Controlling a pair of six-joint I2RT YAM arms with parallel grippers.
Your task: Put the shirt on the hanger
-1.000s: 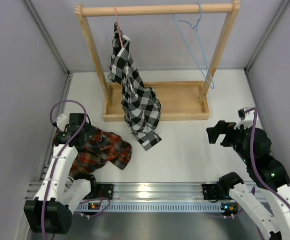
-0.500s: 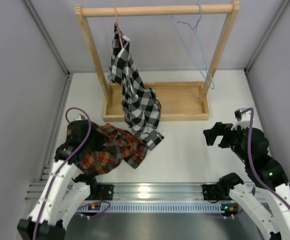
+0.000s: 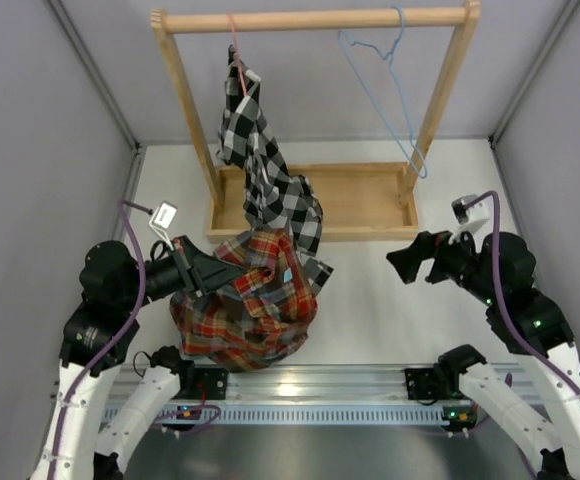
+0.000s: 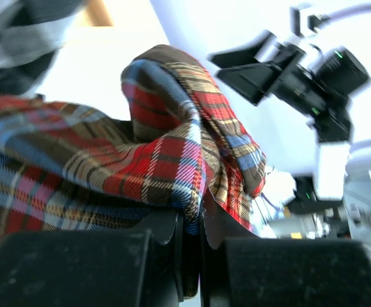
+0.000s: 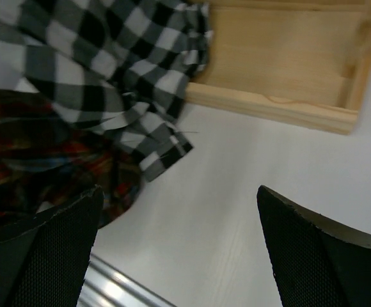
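The big wooden rack (image 3: 310, 20) stands at the back. A black-and-white shirt (image 3: 270, 190) hangs from it. The red plaid shirt (image 3: 255, 315) hangs bunched above the table, pinched by the left claw (image 3: 228, 273). The blue hanger (image 3: 372, 95) hangs on the rack's bar, well apart. The right claw (image 3: 405, 262) is spread wide and holds nothing.

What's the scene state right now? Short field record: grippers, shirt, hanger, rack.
left gripper: shut on shirt
right gripper: open, empty, to the right of the shirt
shirt: bunched, hanging from the left gripper
hanger: bare, hooked on the rack rod, right end
checked shirt: on pink hanger, left part of the rod
task: shirt not yet on hanger
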